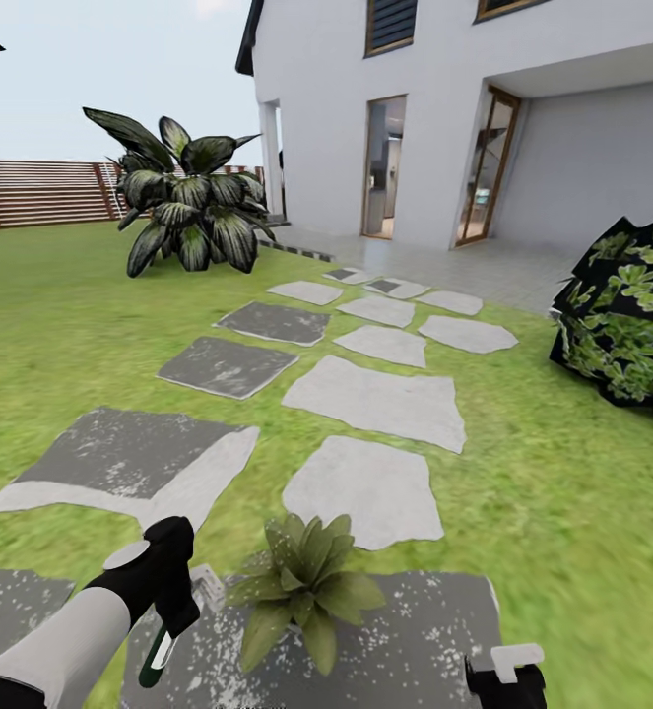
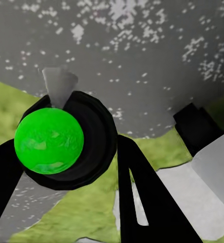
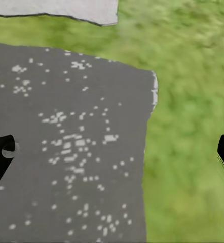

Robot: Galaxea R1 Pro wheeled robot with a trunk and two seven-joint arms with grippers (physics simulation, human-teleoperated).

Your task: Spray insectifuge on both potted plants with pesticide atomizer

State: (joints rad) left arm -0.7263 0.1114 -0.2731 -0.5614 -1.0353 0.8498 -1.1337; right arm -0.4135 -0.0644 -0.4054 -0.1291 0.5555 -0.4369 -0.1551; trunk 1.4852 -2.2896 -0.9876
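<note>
Left claw: pinching the pesticide atomizer; the bottle hangs below the fingers, whitish head at the grip, dark green body pointing down. In the left wrist view the green bottle sits clamped between the dark fingers.
Right claw: spread wide, nothing between the tips; grey slab and grass under it.
Potted plant: low rosette of pointed leaves on a grey stepping stone, just beside the left claw and between the two arms.
Second rosette: not made out from here.
Surroundings: lawn, a path of stepping stones toward the white house, big dark leafy bush by the slatted fence.
Step in hand: likely pickup done, spraying of the first plant about to start.
Next move calls for: nozzle turned toward the rosette, then passes across all its leaves.
</note>
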